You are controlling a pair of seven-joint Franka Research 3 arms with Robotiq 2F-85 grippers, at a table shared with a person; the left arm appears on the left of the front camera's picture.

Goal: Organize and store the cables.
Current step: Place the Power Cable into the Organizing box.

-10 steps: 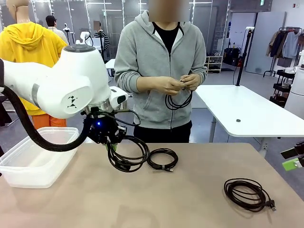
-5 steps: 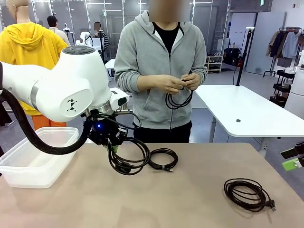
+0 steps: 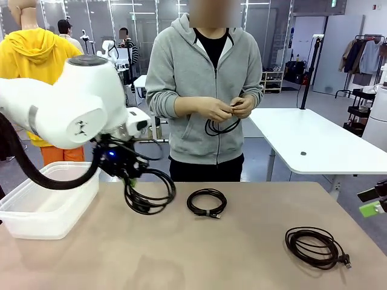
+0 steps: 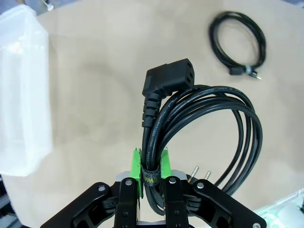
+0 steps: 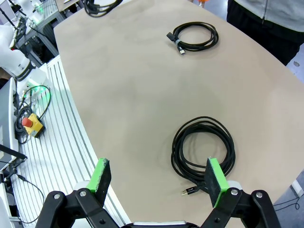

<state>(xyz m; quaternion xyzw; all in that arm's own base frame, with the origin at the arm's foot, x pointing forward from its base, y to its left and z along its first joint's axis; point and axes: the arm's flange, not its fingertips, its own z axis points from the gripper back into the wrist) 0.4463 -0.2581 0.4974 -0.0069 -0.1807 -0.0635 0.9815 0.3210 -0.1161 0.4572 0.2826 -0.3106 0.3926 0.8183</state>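
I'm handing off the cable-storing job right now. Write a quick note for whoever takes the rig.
Left gripper: shut on the power cord coil at its strap; the coil hangs above the table beside the clear bin.
Right gripper: open, holding nothing, above the large coil.
Small coil: lying mid-table.
Person's hands: holding a fourth cable.
Done: one coil picked up; no cable visible in the bin.
Left: bin the held coil, then the others.

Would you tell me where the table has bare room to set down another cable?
The near stretch of the table, from the bin to the right coil, is bare. Also bare beside the bin, where the left end effector holds a cable.
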